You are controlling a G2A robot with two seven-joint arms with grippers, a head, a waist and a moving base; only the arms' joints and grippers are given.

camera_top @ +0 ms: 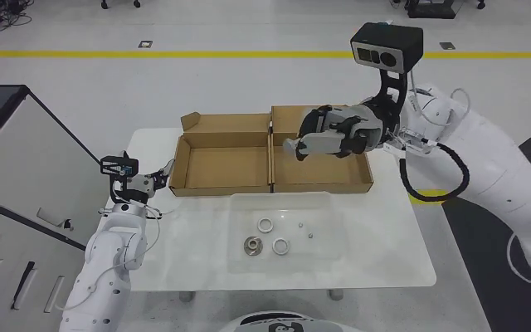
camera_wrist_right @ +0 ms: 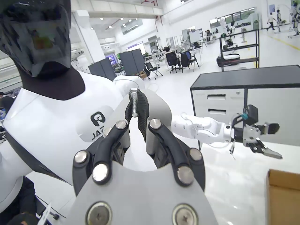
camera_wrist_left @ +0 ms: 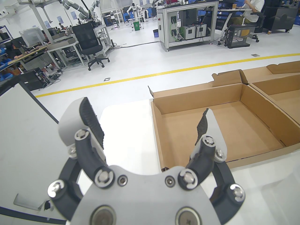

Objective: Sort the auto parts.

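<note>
The white bench (camera_top: 382, 249) carries two open cardboard boxes side by side, with a clear tray (camera_top: 328, 253) in front of them. The left box (camera_top: 224, 166) has a bare floor. The right gripper (camera_wrist_right: 136, 99) hangs above the right box (camera_top: 365, 178), near the wall the two boxes share. The left gripper (camera_wrist_left: 145, 107) sits at the outer side of the left box, with its jaws wide apart and nothing between them.

In the tray lie a flanged metal part (camera_top: 253, 245), two white rings (camera_top: 265, 224) and a couple of tiny pieces too small to name.

The right gripper is clamped on a threaded bolt (camera_wrist_right: 134, 105). The bolt's long axis runs along the pads. Its hex head pokes just past the fingertips and the thread runs back toward the palm. From the top view the gripper aims across the right box toward the shared wall, so the bolt probably lies close to level, head toward the left box.

The main risk is a wrong landing. If it is let go this near the divider, the bolt could strike the wall or skip over into the neighbouring box. It is also a round shank held lengthwise between the pads, so it may roll or slide out head-first if the wrist tilts down. A drop from this height could also make it bounce.
</note>
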